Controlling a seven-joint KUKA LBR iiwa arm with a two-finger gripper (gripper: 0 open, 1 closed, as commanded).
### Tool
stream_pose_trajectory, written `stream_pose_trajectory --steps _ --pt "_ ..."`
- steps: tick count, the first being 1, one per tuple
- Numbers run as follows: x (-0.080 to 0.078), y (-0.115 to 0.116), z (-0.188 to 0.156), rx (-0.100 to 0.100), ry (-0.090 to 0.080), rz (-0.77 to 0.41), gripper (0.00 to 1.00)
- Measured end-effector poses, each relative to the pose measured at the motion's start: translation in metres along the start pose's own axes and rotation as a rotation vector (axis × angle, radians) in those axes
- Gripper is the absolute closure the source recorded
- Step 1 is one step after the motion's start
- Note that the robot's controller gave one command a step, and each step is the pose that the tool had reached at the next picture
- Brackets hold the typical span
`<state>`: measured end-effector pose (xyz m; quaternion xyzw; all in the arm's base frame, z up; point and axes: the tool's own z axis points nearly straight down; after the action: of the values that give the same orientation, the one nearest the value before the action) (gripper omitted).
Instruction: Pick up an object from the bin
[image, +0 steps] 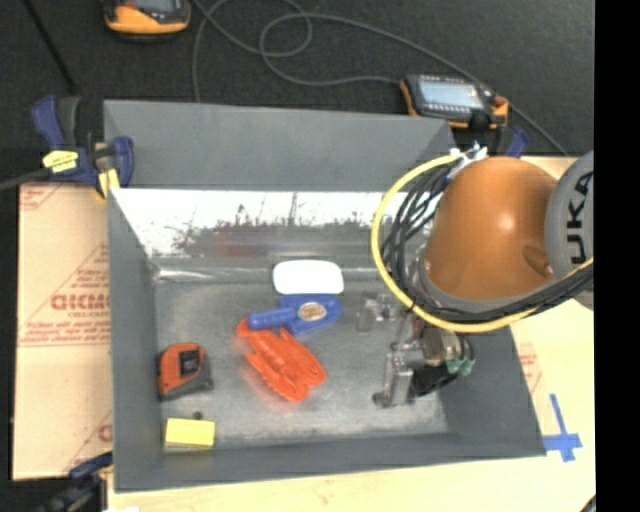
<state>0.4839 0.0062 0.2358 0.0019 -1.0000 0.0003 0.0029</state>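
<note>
In the grey bin (133, 330), a yellow block (189, 433) sits at the near left corner. Just beyond it is an orange-and-black tape measure (183, 369). At mid-floor an orange ridged piece (282, 364) touches a blue tool (297, 316), with a white oval pad (308, 277) behind them. To their right the gripper (392, 385) is down over bare floor, apart from all of them. Whether it is spread or closed cannot be told. Above it hang looped cables and the orange wrist cover (480, 235).
</note>
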Motion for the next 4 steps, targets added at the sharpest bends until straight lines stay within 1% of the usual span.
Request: stream_pose_trajectory --steps 1,2,3,4 --pt "-0.002 0.000 -0.004 0.000 -0.009 0.000 0.00" --pt "-0.020 0.005 -0.049 0.000 -0.005 -0.056 0.00" --pt "-0.024 -0.037 -0.047 0.001 -0.015 -0.282 0.00" --pt "-0.047 -0.081 -0.020 0.003 -0.012 -0.372 0.00"
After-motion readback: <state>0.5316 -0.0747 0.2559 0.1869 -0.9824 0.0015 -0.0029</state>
